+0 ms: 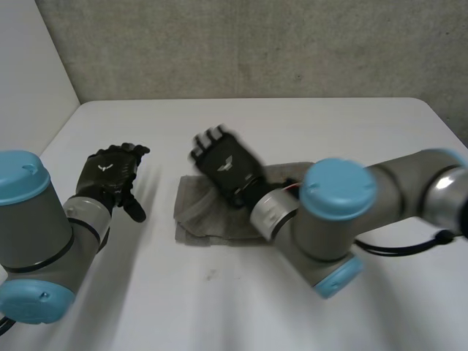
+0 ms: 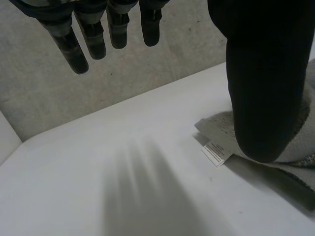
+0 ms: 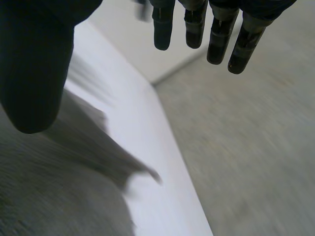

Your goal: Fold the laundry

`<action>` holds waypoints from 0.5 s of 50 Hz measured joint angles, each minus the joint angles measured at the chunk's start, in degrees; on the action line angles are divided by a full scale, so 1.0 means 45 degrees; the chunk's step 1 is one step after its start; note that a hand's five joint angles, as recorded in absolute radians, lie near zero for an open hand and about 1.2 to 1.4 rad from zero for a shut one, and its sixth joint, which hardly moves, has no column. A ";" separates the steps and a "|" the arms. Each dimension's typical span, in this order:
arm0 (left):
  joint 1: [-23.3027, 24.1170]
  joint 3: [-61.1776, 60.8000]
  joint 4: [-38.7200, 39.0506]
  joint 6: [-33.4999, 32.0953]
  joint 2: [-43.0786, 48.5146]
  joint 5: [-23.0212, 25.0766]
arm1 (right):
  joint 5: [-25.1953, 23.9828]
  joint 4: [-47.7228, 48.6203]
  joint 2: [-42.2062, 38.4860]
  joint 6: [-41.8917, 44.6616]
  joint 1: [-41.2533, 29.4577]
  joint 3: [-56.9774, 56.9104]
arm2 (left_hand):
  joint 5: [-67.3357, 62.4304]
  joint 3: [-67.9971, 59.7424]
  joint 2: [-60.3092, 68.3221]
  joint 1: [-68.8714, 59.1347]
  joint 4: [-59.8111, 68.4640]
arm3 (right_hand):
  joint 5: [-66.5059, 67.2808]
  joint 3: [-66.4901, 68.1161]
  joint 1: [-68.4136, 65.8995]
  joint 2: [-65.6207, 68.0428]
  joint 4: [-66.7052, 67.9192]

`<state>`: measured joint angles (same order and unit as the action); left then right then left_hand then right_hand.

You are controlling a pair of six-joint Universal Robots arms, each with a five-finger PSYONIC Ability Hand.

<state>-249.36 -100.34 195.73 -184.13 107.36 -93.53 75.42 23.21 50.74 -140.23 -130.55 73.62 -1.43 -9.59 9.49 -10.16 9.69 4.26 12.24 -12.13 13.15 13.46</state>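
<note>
at the middle of the tabletop (image 1: 351,131), just in front of your right arm, the grey towel (image 1: 201,219) lies as a compact, roughly rectangular packet with layered edges. on that evidence you may judge at least one fold done. the edges are not square: the near edge looks bunched and the layers do not line up (the part under the right arm is hidden, so the full outline cannot be confirmed). a small white care label (image 2: 215,153) sticks out from one corner, close to the left hand's thumb in the left wrist view. the cloth looks thick and soft, with a nubby surface.

your right hand (image 1: 227,170) is above the towel, fingers straight and spread, holding nothing. your left hand (image 1: 111,175) is off to the side over bare tabletop, fingers relaxed and apart, likewise empty.

outstanding, by my reading: squaring the edges, and perhaps one last fold.
</note>
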 measured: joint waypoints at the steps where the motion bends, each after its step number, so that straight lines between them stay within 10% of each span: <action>1: 0.0021 -0.0010 -0.0001 0.0000 0.0001 0.0006 | 0.0280 -0.0014 0.0315 -0.0359 0.0130 0.0195 | 0.0001 0.0000 -0.0001 0.0000 0.0000 | 0.0000 0.0000 0.0000 0.0000 0.0000; 11: 0.1031 0.0298 0.0092 -0.0010 0.0075 0.0114 | 0.1617 -0.0964 0.3293 -0.5345 0.2567 0.3384 | 0.0000 0.0001 -0.0007 0.0000 -0.0018 | -0.0005 0.0000 0.0001 0.0000 0.0000; 25: 0.3052 0.3104 0.0179 -0.0100 0.2749 0.1216 | 0.1491 -0.1528 0.3048 -0.6016 0.4152 0.5662 | 0.0000 -0.0026 0.0017 0.0000 0.0007 | 0.0006 0.0098 -0.0023 0.0068 0.0045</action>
<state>-235.63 -86.38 196.53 -184.58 119.73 -88.05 82.13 16.34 64.46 -167.30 -111.87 99.10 -1.43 -9.70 9.56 -10.16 9.72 4.29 12.68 -12.23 13.45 13.66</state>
